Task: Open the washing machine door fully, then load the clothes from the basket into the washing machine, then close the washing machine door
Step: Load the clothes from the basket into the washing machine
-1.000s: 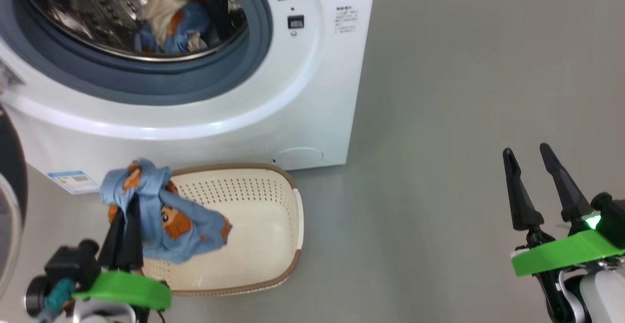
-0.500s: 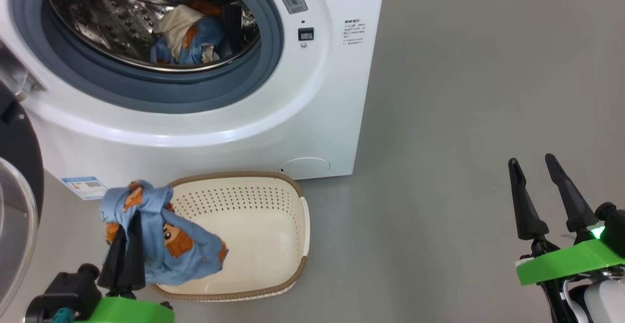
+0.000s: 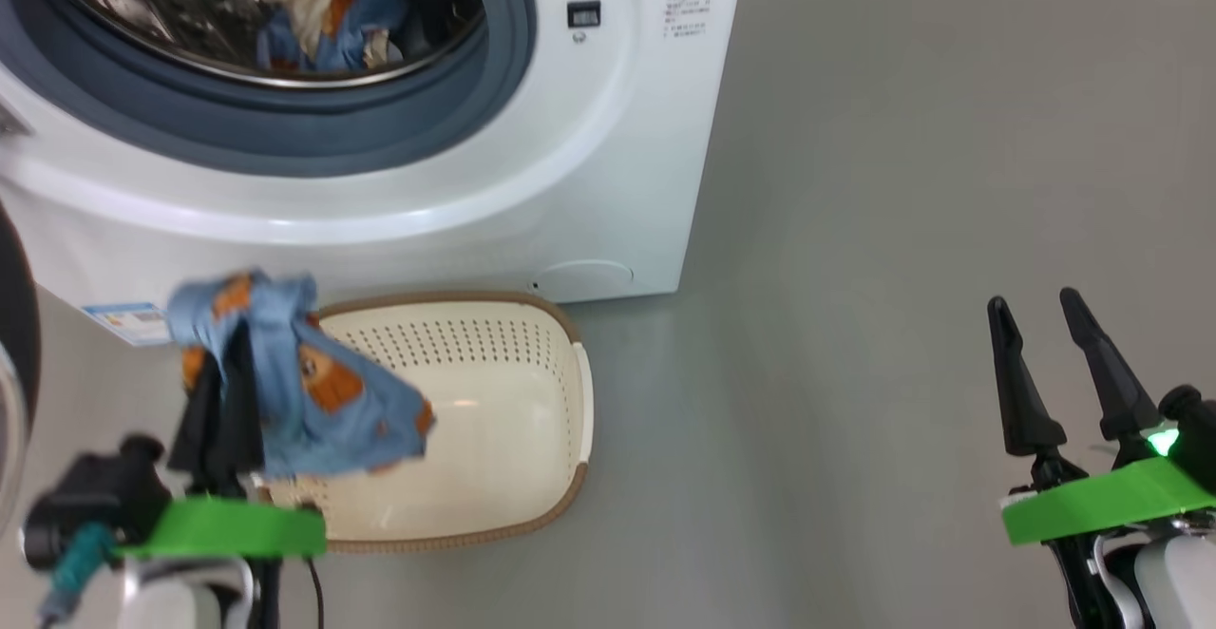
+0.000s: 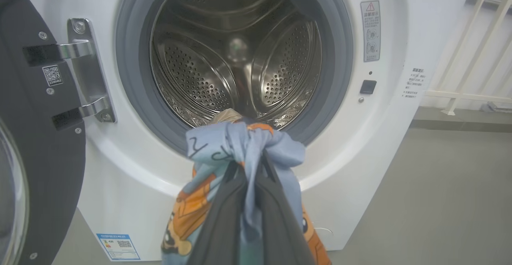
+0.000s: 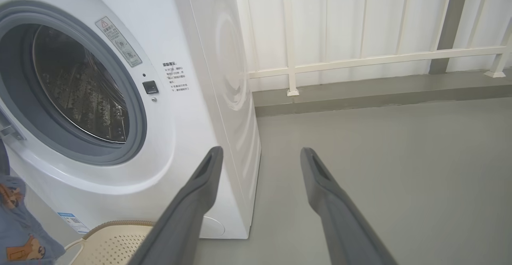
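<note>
- Raised since the earlier frame: left jaws, carrying one garment [image 3: 313,401] higher above the basket [image 3: 575,391] rim.
- Left jaws: pressed together on that garment, pointing at the washing machine [image 4: 392,145] drum.
- Right jaws: spread, holding nothing, well apart to the right.
- Count: one bundle of clothes [image 3: 323,11] in the drum ahead; one basket below the left jaws; one door [image 4: 40,145], open, to their left.
</note>
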Motion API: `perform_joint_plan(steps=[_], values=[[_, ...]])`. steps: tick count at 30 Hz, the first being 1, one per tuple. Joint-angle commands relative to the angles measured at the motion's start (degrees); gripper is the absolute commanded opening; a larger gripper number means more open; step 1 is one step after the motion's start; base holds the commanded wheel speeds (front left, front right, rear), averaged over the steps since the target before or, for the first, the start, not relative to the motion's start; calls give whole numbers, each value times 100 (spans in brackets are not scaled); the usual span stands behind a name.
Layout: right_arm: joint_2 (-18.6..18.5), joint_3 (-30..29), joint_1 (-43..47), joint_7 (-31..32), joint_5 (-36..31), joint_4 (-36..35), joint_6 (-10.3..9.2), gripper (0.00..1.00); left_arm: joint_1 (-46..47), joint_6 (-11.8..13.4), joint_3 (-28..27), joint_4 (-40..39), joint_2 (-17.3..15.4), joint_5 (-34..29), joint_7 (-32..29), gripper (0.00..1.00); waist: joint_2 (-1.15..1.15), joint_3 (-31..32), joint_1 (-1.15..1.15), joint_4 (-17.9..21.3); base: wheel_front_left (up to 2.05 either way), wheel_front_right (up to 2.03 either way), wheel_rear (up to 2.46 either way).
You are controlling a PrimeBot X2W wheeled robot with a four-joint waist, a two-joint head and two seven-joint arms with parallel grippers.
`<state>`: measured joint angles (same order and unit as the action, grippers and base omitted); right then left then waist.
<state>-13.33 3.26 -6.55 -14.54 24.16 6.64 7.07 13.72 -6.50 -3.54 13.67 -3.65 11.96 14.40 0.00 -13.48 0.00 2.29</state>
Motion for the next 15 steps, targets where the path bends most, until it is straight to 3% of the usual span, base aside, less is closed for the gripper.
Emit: perform_joint_plan(steps=[1, 15], values=[[-87, 79, -155, -46, -2, -159, 42, 100, 215, 46, -186, -158, -137, 21, 60, 0, 0, -188, 0, 49, 0, 0, 0], [-11, 94, -662, -46, 48, -248, 42, 100, 2610, 269, -249, 619, -583, -39, -23, 0, 0, -1095, 0, 271, 0, 0, 0]])
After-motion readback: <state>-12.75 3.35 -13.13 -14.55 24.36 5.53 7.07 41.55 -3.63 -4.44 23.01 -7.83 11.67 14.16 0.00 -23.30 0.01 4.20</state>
